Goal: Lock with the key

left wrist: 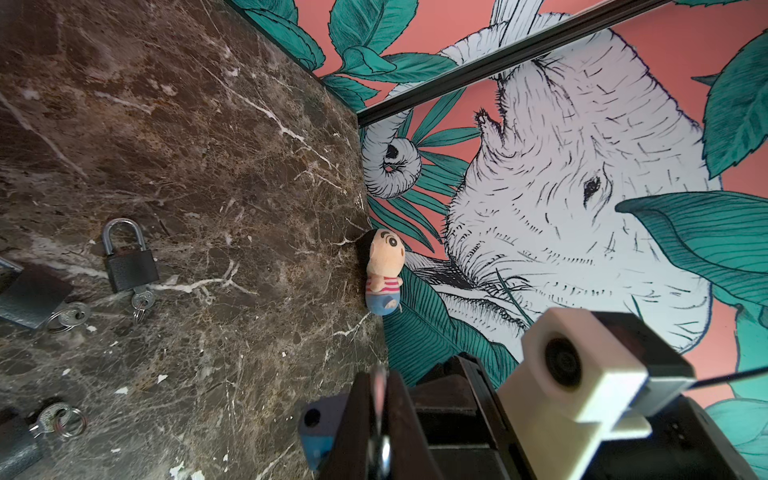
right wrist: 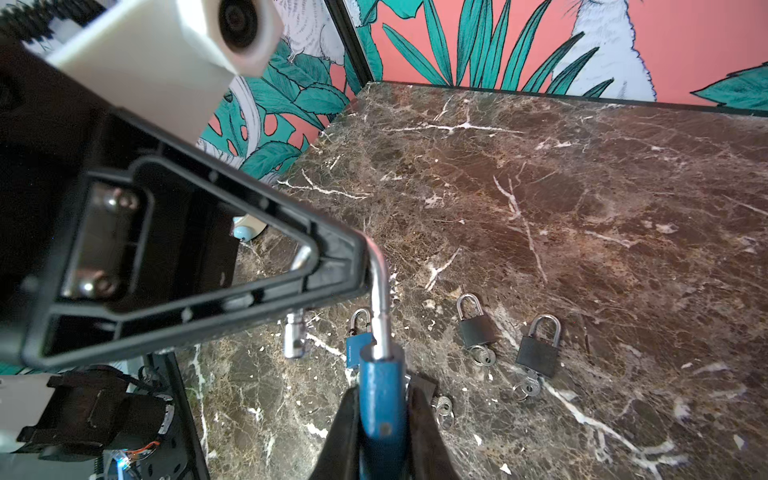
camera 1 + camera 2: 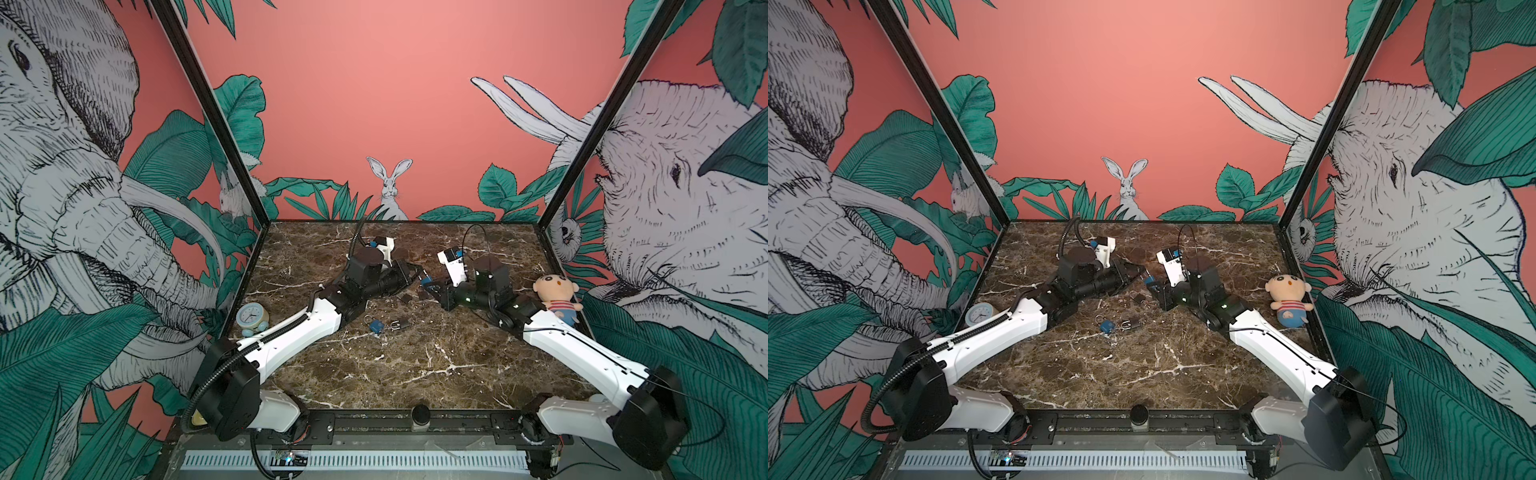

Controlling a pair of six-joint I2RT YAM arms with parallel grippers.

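Right gripper point(image 2: 384, 419) clenched on the blue padlock point(image 2: 380, 374) over the marble tabletop point(image 2: 540, 187), left gripper point(image 1: 380, 384) pinching its open shackle point(image 2: 379, 286), so I'd line the free leg point(image 2: 293, 336) squarely over its hole before pressing.

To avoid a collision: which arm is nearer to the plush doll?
Right. The right arm passes close beside the plush doll; the left arm lies across the table from it.

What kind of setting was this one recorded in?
Most likely a staged robot data-collection booth, not a real room: jungle-print wall panels in a black frame enclose a marble-look tabletop, two arms are mounted on its front rail, and padlocks with keys lie as props.
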